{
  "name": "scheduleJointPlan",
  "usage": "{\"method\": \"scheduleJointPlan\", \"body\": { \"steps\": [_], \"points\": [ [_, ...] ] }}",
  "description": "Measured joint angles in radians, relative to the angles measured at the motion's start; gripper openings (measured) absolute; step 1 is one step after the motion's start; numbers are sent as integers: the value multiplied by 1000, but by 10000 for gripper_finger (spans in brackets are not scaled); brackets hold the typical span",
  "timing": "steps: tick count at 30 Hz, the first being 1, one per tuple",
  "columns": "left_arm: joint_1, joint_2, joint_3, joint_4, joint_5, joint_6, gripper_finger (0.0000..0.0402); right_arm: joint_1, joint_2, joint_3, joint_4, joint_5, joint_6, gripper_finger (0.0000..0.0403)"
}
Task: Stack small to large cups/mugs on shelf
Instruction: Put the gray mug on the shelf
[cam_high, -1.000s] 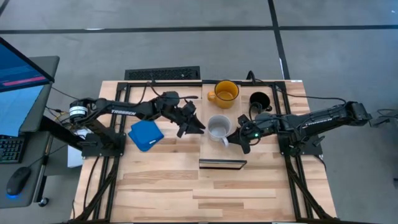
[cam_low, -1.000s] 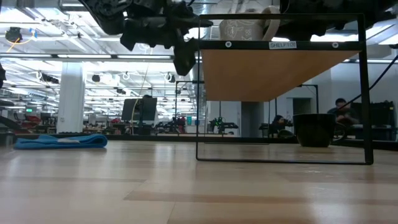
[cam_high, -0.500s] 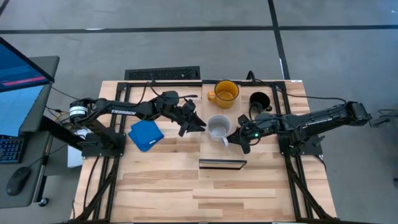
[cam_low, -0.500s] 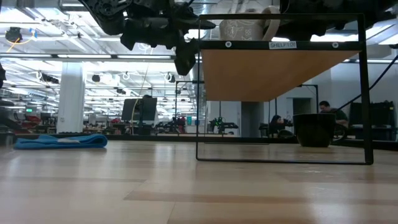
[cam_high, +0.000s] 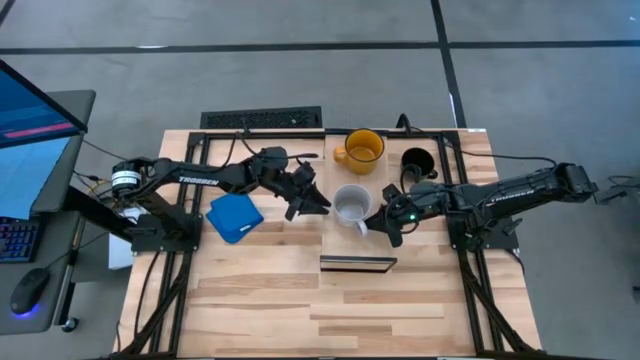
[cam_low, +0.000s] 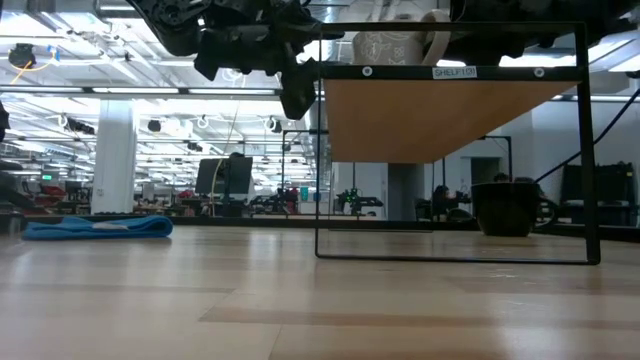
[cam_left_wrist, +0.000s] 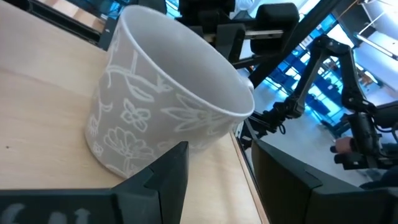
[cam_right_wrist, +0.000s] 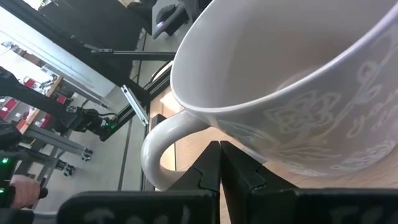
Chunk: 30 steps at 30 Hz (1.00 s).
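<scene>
Left gripper (cam_high: 318, 203): being held with fingers spread, nothing gripped, just beside the white floral mug (cam_high: 351, 205).
Right gripper (cam_high: 385, 222): fingers being kept closed together right by the mug's handle (cam_right_wrist: 163, 149), empty.
White floral mug: sitting upright on the shelf (cam_high: 340, 240), between both grippers.
Yellow mug (cam_high: 361, 149): on the shelf, beyond the grippers.
Black mug (cam_high: 417, 160): on the table, near the right arm.
</scene>
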Motion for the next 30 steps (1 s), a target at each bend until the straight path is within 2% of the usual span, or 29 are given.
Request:
{"method": "scheduleJointPlan", "body": {
  "steps": [8,16,20,30],
  "points": [
    [-17,27,18,-2,10,-2,167,0,0,0,0,0,0,33],
    [-17,179,165,-48,106,1,167,10,0,0,7,-2,0,33],
    [-16,215,221,-67,142,3,167,16,0,0,6,4,2,33],
    [6,211,261,-124,78,72,167,13,-2,0,6,25,2,33]
  ]
}}
